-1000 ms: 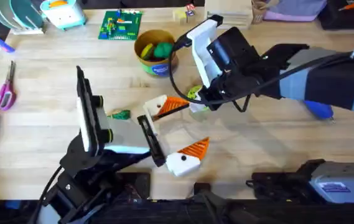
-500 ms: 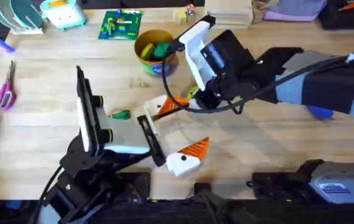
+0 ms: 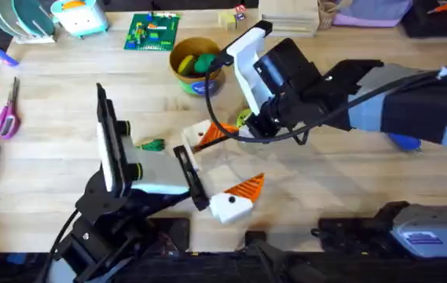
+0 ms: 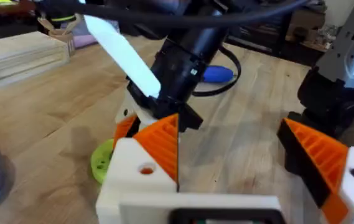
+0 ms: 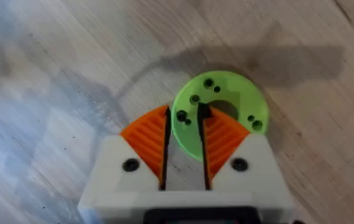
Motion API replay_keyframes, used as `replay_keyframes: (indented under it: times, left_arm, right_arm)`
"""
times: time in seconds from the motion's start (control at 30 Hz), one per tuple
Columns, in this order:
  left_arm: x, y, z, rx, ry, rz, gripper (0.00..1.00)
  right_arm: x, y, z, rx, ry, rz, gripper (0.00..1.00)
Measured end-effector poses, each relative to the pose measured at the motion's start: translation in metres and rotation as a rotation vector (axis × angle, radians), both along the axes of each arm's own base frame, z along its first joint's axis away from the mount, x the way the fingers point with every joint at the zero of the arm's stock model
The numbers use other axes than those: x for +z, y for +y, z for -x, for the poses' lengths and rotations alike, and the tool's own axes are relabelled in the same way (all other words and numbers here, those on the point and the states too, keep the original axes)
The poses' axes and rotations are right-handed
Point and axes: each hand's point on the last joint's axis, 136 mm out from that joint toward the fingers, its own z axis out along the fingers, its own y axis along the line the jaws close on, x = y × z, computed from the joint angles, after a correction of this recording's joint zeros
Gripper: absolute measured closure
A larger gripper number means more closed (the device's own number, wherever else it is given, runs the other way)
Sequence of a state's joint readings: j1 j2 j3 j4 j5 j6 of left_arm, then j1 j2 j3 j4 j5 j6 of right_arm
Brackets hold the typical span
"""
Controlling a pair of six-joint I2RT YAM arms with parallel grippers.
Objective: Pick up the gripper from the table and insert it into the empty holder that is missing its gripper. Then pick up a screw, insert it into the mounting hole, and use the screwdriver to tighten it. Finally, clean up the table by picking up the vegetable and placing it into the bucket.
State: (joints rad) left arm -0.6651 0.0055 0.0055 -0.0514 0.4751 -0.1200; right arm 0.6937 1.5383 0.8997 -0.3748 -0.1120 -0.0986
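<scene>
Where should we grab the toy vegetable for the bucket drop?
Likely mid-length on the vegetable, straight down: it lies flat on the table, long axis roughly left-right in the overhead view, so fingers close across its narrow width. The left arm crowds one end.

Two black jointed arms with white plastic covers, the right arm (image 3: pixel 380 94) sleeved in grey-blue along its forearm and trailed by a looping black cable. Left arm (image 3: pixel 117 169) built of glossy black links with a white panel down one side. Left gripper (image 4: pixel 245 165) fitted with off-white angular finger mounts carrying orange ribbed wedge pads, a small round screw hole on each mount. Right gripper (image 5: pixel 185 146) of the same make: white mounts, one dark screw apiece, orange ribbed pads tapering to points.
</scene>
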Motion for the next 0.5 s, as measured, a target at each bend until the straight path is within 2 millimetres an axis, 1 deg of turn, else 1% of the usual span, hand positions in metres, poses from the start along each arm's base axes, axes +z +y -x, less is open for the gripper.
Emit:
replay_keyframes:
  times: [0.2, 0.33, 0.5]
  left_arm:
    - [0.0001, 0.0000, 0.0000, 0.000, 0.000, 0.000, 0.008]
    - [0.0000, 0.0000, 0.0000, 0.000, 0.000, 0.000, 0.008]
    - [0.0000, 0.0000, 0.0000, 0.000, 0.000, 0.000, 0.007]
  right_arm:
    - [-0.0012, 0.0049, 0.0047, 0.019, 0.002, 0.002, 0.711]
    - [-0.0069, 0.0082, 0.0091, 0.038, 0.012, 0.015, 0.733]
    - [-0.0074, 0.0061, 0.0070, 0.033, 0.001, 0.028, 0.735]
